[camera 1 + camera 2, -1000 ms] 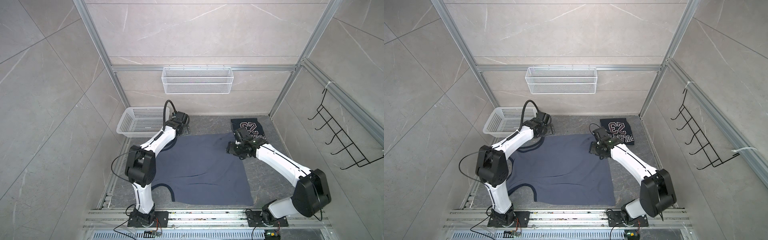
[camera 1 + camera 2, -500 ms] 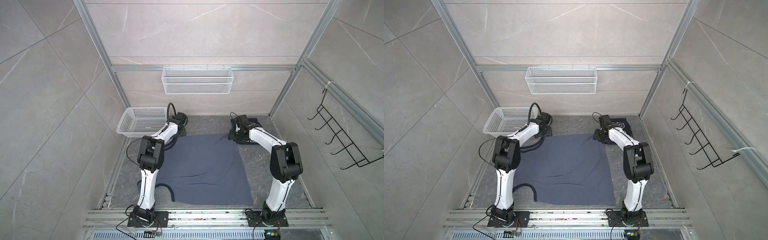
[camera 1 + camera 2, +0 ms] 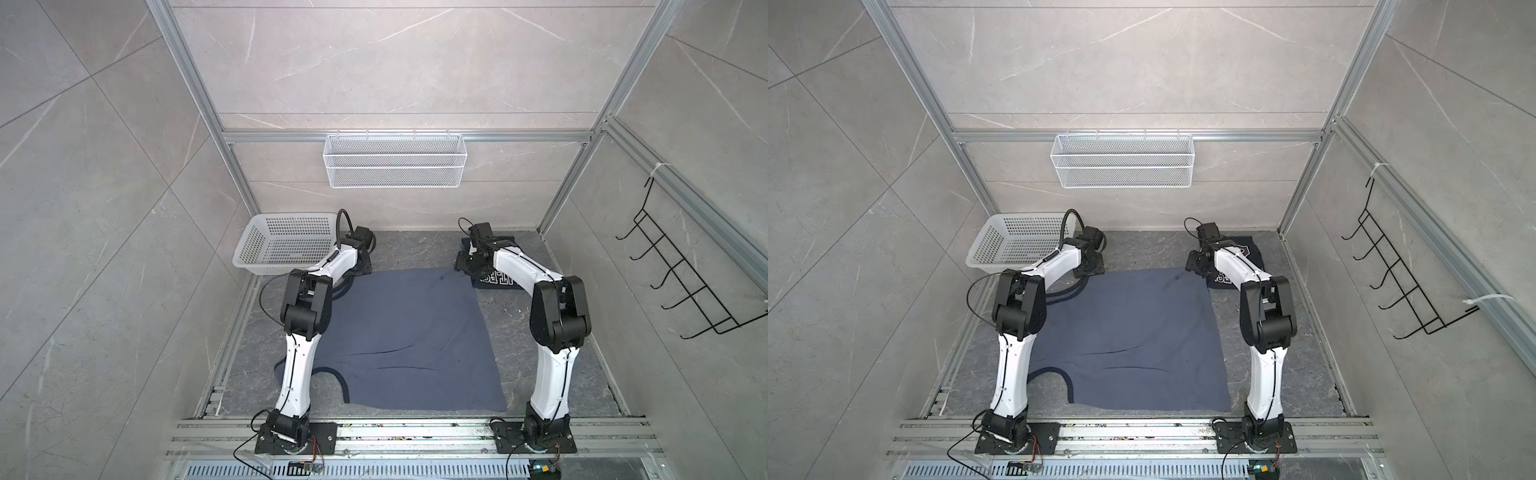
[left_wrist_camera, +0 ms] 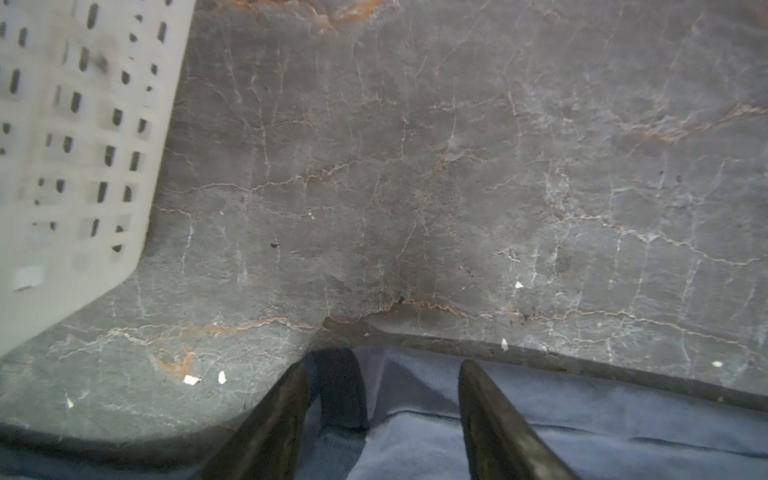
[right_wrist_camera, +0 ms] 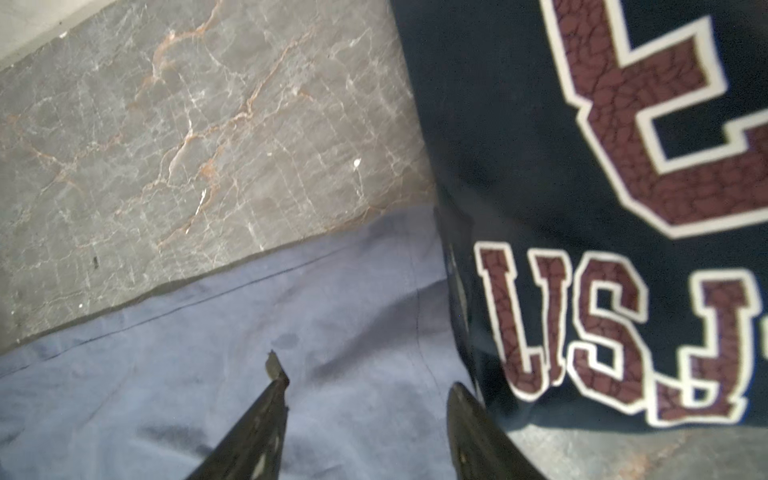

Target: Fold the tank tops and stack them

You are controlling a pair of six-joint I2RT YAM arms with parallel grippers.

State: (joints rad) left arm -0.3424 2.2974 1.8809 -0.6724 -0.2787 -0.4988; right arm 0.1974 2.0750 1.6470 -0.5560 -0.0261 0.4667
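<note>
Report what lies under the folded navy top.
The navy top rests on the grey tabletop. The corner of the blue-grey top reaches its edge; whether that corner runs underneath is hidden by the navy cloth.

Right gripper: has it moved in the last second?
Yes. The right gripper moved toward the back wall. It is now beside the dark top, over the blue top's far corner.

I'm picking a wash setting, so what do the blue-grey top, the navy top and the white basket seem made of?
Blue-grey tank top: soft matte knit, probably cotton; limp, with shallow creases. Navy tank top: smoother dark cloth, fibre unclear; its maroon lettering looks cracked, like a rubbery print. Basket: rigid white plastic, with moulded slots.
</note>
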